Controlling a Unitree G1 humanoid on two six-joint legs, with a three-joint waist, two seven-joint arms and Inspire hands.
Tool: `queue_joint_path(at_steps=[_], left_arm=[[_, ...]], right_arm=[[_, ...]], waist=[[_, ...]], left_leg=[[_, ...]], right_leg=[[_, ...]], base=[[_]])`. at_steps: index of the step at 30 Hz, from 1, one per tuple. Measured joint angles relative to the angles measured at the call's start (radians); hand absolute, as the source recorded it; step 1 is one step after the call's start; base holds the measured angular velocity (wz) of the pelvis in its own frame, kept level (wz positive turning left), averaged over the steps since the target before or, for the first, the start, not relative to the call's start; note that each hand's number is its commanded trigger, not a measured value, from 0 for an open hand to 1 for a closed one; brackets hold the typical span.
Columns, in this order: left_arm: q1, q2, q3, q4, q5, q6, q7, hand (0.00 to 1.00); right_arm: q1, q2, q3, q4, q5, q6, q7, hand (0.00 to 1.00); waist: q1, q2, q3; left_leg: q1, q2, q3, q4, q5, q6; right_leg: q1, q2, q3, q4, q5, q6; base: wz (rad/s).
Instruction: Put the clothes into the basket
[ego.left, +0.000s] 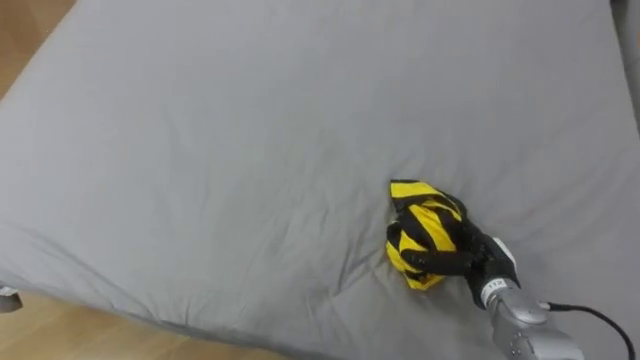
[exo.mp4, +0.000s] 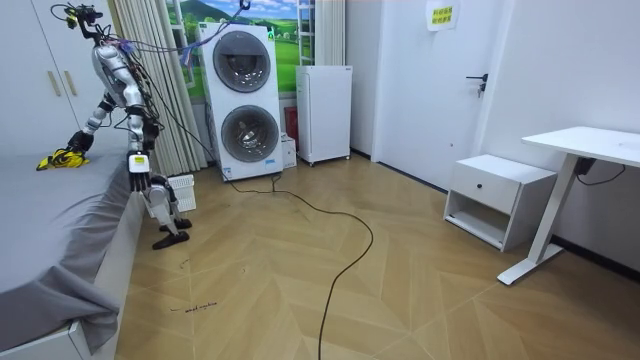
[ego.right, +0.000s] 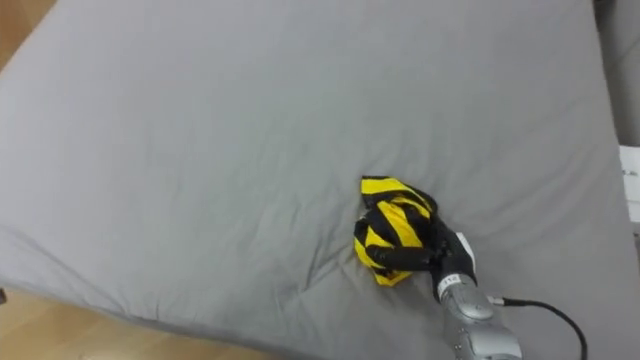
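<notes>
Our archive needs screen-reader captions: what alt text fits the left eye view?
The robot's right hand rests on a crumpled yellow-and-black striped garment lying on a grey bed sheet, near the view's lower right. A wooden floor shows at the left corners.

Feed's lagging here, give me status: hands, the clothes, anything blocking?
Right hand open on striped cloth, on the bed. Left hand hangs at bed's edge. Basket on floor beside robot. Nothing in the way.
</notes>
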Motion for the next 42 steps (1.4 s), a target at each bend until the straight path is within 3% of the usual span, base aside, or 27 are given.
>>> queue_joint_path(at_steps=[1, 2, 3, 4, 5, 11, 16, 26, 29, 31, 37, 42], left_arm=[[0.004, 0.003, 0.0, 0.003, 0.0, 0.0, 0.0, 0.0], [0.005, 0.003, 0.0, 0.004, -0.001, 0.0, 0.001, 0.0], [0.01, 0.004, 0.0, 0.005, -0.001, 0.0, 0.003, 0.0], [0.012, 0.004, -0.001, 0.005, -0.001, 0.0, 0.006, 0.0], [0.017, 0.004, -0.002, 0.005, -0.001, 0.0, 0.015, 0.0], [0.006, 0.004, -0.007, 0.002, -0.001, 0.0, 0.044, 0.0], [-0.013, 0.005, -0.021, 0.004, -0.002, -0.001, 0.059, 0.0], [0.01, 0.008, -0.016, 0.025, -0.041, -0.005, 0.057, 0.0], [0.014, 0.01, -0.01, 0.03, -0.043, -0.009, 0.056, 0.0], [0.005, 0.012, 0.002, 0.038, -0.04, -0.012, 0.051, 0.0], [-0.004, 0.013, 0.037, 0.045, 0.003, -0.011, 0.019, 0.0], [-0.004, 0.032, 0.062, 0.043, 0.046, -0.005, -0.012, 0.0]], right_arm=[[0.0, 0.002, 0.003, 0.014, 0.002, -0.006, 0.0, 0.03], [0.0, 0.003, 0.004, 0.024, 0.003, -0.01, 0.0, 0.51], [-0.004, 0.001, 0.012, 0.042, 0.003, -0.017, 0.0, 0.67], [-0.006, 0.0, 0.015, 0.049, 0.003, -0.019, 0.001, 0.91], [-0.015, 0.002, 0.02, 0.073, 0.002, -0.025, 0.0, 1.0], [-0.044, -0.029, 0.021, 0.181, 0.006, -0.049, -0.012, 1.0], [-0.063, -0.036, 0.021, 0.242, 0.028, -0.055, -0.014, 1.0], [0.009, -0.01, -0.034, 0.266, 0.1, -0.062, 0.063, 1.0], [0.053, -0.009, -0.062, 0.254, 0.137, -0.052, 0.092, 1.0], [0.082, -0.007, -0.079, 0.231, 0.156, -0.043, 0.116, 1.0], [0.147, -0.01, -0.13, 0.146, 0.164, -0.001, 0.117, 1.0], [0.183, -0.039, -0.235, -0.047, 0.127, 0.013, 0.05, 1.0]], waist=[[0.003, -0.001, 0.0005], [0.007, -0.002, 0.001], [0.013, -0.004, -0.0003], [0.014, -0.005, -0.0004], [0.015, -0.006, -0.0008], [0.011, -0.003, 0.0013], [0.01, 0.005, -0.0026], [-0.024, 0.009, -0.0057], [-0.034, 0.006, -0.0076], [-0.051, 0.006, -0.0078], [-0.069, 0.007, -0.0072], [-0.124, 0.015, -0.0085]], left_leg=[[0.0, 0.0, 0.003, 0.003, 0.0, 0.001], [0.0, 0.0, 0.002, 0.005, 0.0, 0.001], [-0.002, 0.0, 0.008, 0.009, 0.001, 0.001], [-0.003, 0.0, 0.01, 0.011, 0.001, 0.001], [-0.003, 0.0, 0.013, 0.012, 0.001, 0.001], [-0.003, -0.001, 0.014, 0.014, 0.001, 0.001], [-0.002, -0.001, 0.014, 0.008, 0.001, 0.001], [0.059, -0.001, 0.016, -0.049, 0.001, 0.001], [0.096, -0.005, 0.019, -0.057, -0.001, 0.003], [0.111, -0.004, 0.055, -0.058, -0.002, 0.004], [0.183, -0.004, 0.095, -0.066, -0.002, 0.005], [0.243, -0.001, 0.134, -0.075, -0.007, 0.007]], right_leg=[[0.003, -0.001, -0.006, -0.002, -0.002, 0.002], [0.003, -0.002, -0.007, -0.005, -0.003, 0.003], [0.005, -0.002, -0.01, -0.008, -0.003, 0.003], [0.006, -0.002, -0.012, -0.009, -0.003, 0.003], [0.008, -0.002, -0.013, -0.011, -0.003, 0.003], [0.017, -0.001, -0.019, -0.016, -0.002, 0.003], [0.021, 0.001, -0.018, -0.025, -0.002, 0.003], [0.057, 0.003, -0.01, -0.034, -0.004, 0.007], [0.096, 0.002, 0.017, -0.044, -0.007, 0.012], [0.11, 0.003, 0.048, -0.048, -0.009, 0.016], [0.15, 0.003, 0.123, -0.049, -0.013, 0.018], [0.175, 0.005, 0.196, -0.045, -0.014, 0.022]], base=[[0.14], [0.11], [0.04], [0.05], [0.05], [0.04], [0.0], [0.0], [0.05], [-0.03], [-0.3], [-0.41]])
